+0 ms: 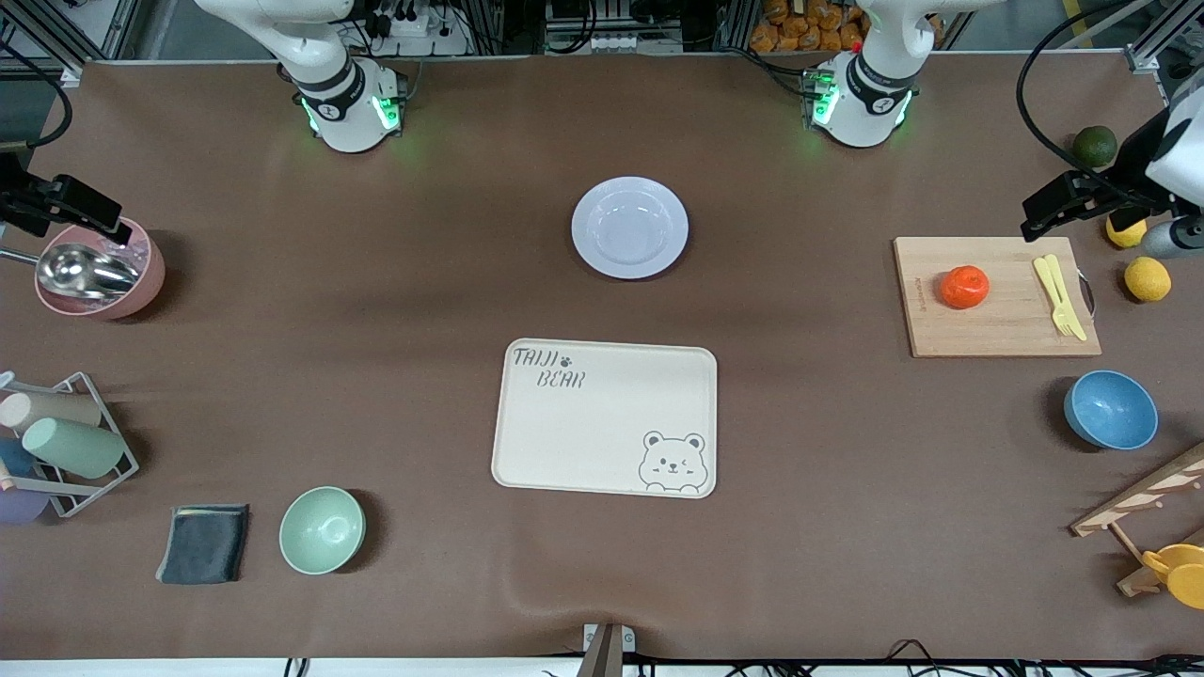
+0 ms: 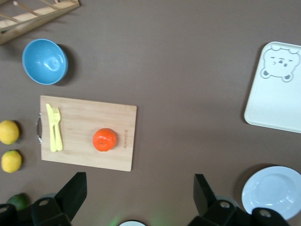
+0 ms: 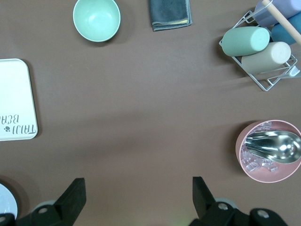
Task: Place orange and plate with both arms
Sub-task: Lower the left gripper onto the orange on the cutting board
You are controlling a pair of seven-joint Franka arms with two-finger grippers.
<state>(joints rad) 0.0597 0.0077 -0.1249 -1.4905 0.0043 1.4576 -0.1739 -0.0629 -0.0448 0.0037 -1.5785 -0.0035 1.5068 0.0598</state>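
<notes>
The orange [image 1: 964,287] sits on a wooden cutting board [image 1: 997,324] toward the left arm's end of the table; it also shows in the left wrist view [image 2: 104,140]. The lavender-white plate [image 1: 629,228] lies empty at mid-table, farther from the front camera than the cream bear-print tray [image 1: 602,442]. Its edge shows in the right wrist view. My left gripper [image 2: 138,184] is open and empty, high over the table beside the cutting board. My right gripper [image 3: 136,186] is open and empty, high over the right arm's end near the pink bowl.
A yellow fork and knife [image 1: 1060,296] lie on the board. Two lemons [image 1: 1148,279], a dark green fruit [image 1: 1095,146], a blue bowl [image 1: 1110,409] and a wooden rack [image 1: 1138,498] are near it. A pink bowl with a scoop [image 1: 99,273], a cup rack [image 1: 56,442], a grey cloth [image 1: 202,543] and a mint bowl [image 1: 322,529] stand at the other end.
</notes>
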